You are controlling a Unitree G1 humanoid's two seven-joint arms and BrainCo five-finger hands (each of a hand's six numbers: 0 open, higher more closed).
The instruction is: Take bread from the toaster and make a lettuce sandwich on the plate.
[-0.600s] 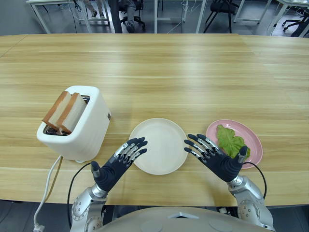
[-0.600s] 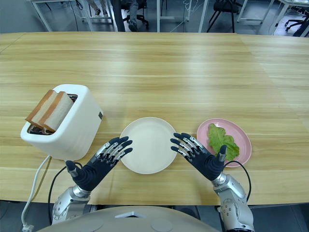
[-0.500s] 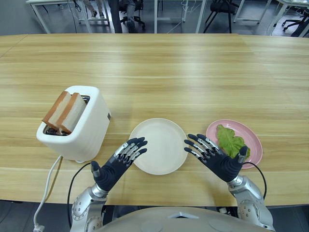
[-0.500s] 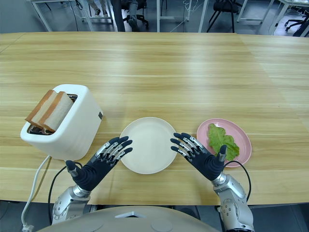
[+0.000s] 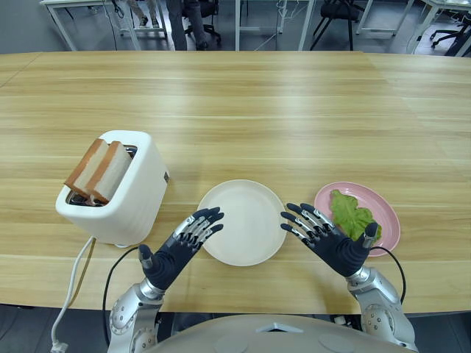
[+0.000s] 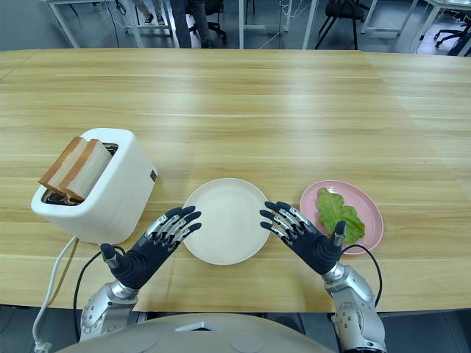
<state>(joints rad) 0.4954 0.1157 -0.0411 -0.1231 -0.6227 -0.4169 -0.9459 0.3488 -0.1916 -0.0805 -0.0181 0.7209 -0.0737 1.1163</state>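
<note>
Wide light-wood table, plank grain, glare streak mid-top. Behind it: grey floor, white-legged desks, black office chairs along far side.

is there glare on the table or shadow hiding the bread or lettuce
Left eye view: a pale sheen runs across the table beyond the cream plate, washing nothing out. Right eye view: the bread in the toaster and the lettuce on the pink plate are evenly lit, with no shadow over them.
</note>
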